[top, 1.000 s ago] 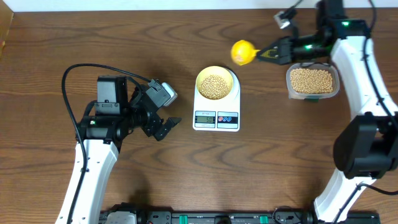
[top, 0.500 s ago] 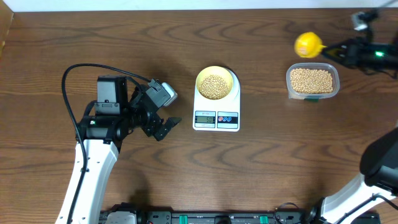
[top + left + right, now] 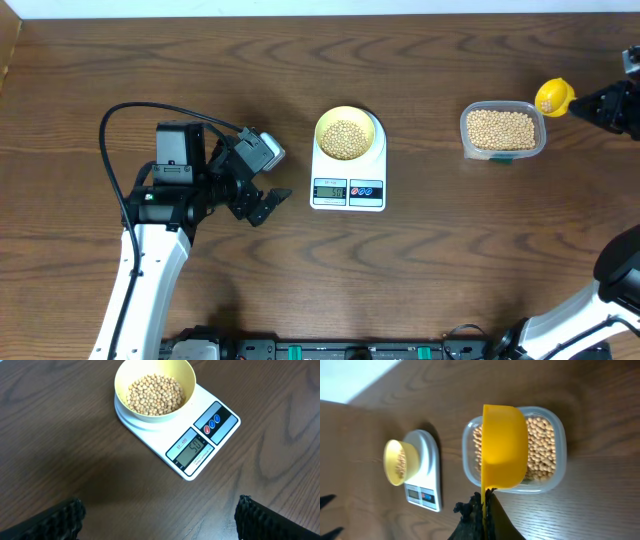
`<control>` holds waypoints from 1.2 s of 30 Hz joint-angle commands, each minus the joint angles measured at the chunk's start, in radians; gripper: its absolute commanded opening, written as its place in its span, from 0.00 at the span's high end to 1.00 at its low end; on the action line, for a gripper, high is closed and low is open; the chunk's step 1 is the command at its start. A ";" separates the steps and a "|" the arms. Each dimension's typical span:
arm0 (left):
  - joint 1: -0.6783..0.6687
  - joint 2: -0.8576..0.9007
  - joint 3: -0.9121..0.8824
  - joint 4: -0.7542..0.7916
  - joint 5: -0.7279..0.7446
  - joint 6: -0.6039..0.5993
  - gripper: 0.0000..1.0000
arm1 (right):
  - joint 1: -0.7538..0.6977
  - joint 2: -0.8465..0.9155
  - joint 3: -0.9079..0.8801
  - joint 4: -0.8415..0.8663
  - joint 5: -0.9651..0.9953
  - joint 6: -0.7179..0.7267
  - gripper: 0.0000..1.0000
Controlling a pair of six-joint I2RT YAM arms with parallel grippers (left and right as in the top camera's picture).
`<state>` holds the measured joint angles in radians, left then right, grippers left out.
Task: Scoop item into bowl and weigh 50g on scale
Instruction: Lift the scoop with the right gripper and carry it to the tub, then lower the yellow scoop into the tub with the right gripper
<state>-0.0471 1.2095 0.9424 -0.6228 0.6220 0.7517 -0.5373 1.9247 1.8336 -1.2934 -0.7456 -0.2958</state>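
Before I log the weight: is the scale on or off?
On: the scale display shows dark digits in the left wrist view.

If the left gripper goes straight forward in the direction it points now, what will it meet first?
Probably the scale, at its display end, with the bowl behind it. Only bare table lies between them. If the left gripper points steeply down, it meets the table first.

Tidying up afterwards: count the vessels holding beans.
3: the yellow-green bowl on the scale, the clear plastic container right of it, and the scoop, with a few beans inside.
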 commanded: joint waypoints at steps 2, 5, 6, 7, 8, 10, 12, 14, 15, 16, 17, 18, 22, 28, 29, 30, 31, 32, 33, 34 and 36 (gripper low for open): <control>-0.002 0.003 0.017 -0.001 0.006 -0.013 0.02 | 0.077 -0.026 0.016 0.008 0.132 0.017 0.99; -0.002 0.003 0.017 -0.001 0.006 -0.013 0.03 | 0.145 -0.026 0.016 0.045 0.259 0.074 0.99; -0.002 0.003 0.017 -0.001 0.006 -0.013 0.02 | 0.170 -0.025 0.016 0.061 0.315 0.092 0.99; -0.002 0.003 0.017 -0.001 0.006 -0.013 0.02 | 0.190 -0.025 0.016 0.072 0.365 0.108 0.99; -0.002 0.003 0.017 -0.001 0.006 -0.013 0.02 | 0.213 -0.025 0.016 0.082 0.431 0.132 0.99; -0.002 0.002 0.017 -0.001 0.006 -0.013 0.02 | 0.253 -0.024 0.016 0.093 0.536 0.159 0.99; -0.002 0.003 0.017 -0.001 0.006 -0.013 0.02 | 0.292 -0.024 0.016 0.094 0.612 0.166 0.99; -0.002 0.003 0.017 -0.001 0.006 -0.013 0.02 | 0.341 -0.024 0.016 0.089 0.694 0.169 0.99; -0.002 0.003 0.017 -0.001 0.006 -0.013 0.02 | 0.363 -0.024 0.016 0.087 0.733 0.169 0.99; -0.002 0.003 0.017 -0.001 0.006 -0.013 0.02 | 0.378 -0.024 0.016 0.086 0.764 0.174 0.99; -0.002 0.003 0.017 -0.001 0.006 -0.013 0.03 | 0.400 -0.024 0.016 0.085 0.822 0.192 0.99; -0.002 0.002 0.017 -0.001 0.006 -0.013 0.02 | 0.422 -0.024 0.016 0.083 0.875 0.204 0.99; -0.002 0.003 0.017 -0.001 0.006 -0.013 0.02 | 0.491 -0.024 0.016 0.086 0.997 0.206 0.99; -0.002 0.003 0.017 -0.001 0.006 -0.013 0.02 | 0.560 -0.024 0.016 0.090 1.065 0.211 0.99; -0.002 0.003 0.017 -0.001 0.006 -0.013 0.02 | 0.565 -0.024 0.016 0.090 1.071 0.212 0.99; -0.002 0.003 0.017 -0.001 0.006 -0.013 0.02 | 0.568 -0.024 0.016 0.091 1.077 0.213 0.99; -0.002 0.003 0.017 -0.001 0.006 -0.013 0.02 | 0.571 -0.024 0.015 0.092 1.083 0.213 0.99; -0.002 0.003 0.017 -0.001 0.006 -0.013 0.02 | 0.572 -0.024 0.014 0.095 1.084 0.213 0.99; -0.002 0.002 0.017 -0.001 0.006 -0.013 0.02 | 0.572 -0.024 0.014 0.099 1.083 0.216 0.99; -0.002 0.002 0.017 -0.001 0.006 -0.013 0.02 | 0.572 -0.024 0.014 0.101 1.083 0.235 0.99; -0.002 0.003 0.017 -0.001 0.006 -0.013 0.02 | 0.568 -0.024 0.014 0.101 1.065 0.281 0.99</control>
<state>-0.0471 1.2095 0.9424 -0.6228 0.6220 0.7517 0.0311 1.9247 1.8336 -1.1942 0.2974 -0.0860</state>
